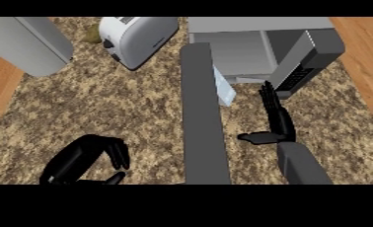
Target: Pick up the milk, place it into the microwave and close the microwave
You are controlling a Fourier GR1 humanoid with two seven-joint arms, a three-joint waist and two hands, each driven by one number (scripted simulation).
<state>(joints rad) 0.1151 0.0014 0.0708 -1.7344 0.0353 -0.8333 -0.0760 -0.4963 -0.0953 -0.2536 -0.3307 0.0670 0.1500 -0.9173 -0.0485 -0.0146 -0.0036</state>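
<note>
- I see the slim pale-blue-and-white milk carton (225, 88) standing at the mouth of the grey box-shaped microwave (251, 26). It is right by the front lip of the cavity and close against the long grey microwave door (204, 122), which swings out towards me.
- I cannot tell from this steep angle whether the carton's base is fully inside the cavity or only on the sill. My judgement is that it needs to be further in before the door can close.
- My black right hand (278, 120) is to the right of the carton, fingers (270, 97) straight and together, pointing towards the microwave's dark control panel (297, 75), thumb spread out to the left.
- That hand holds nothing. The carton is up and to the left of the fingertips, near but apart, with bare speckled brown stone counter (131, 107) showing between them.
- I read the flat, open pose as suited to nudging the carton inward or coming round to push the door, not to gripping.
- The door stands wide open, which keeps the cavity reachable, and it also divides my two hands.
- My black left hand (87, 159) is low at the left, fingers curled round nothing, well apart from the carton.
- A white rounded toaster (138, 38) sits left of the microwave, out of the way.
</note>
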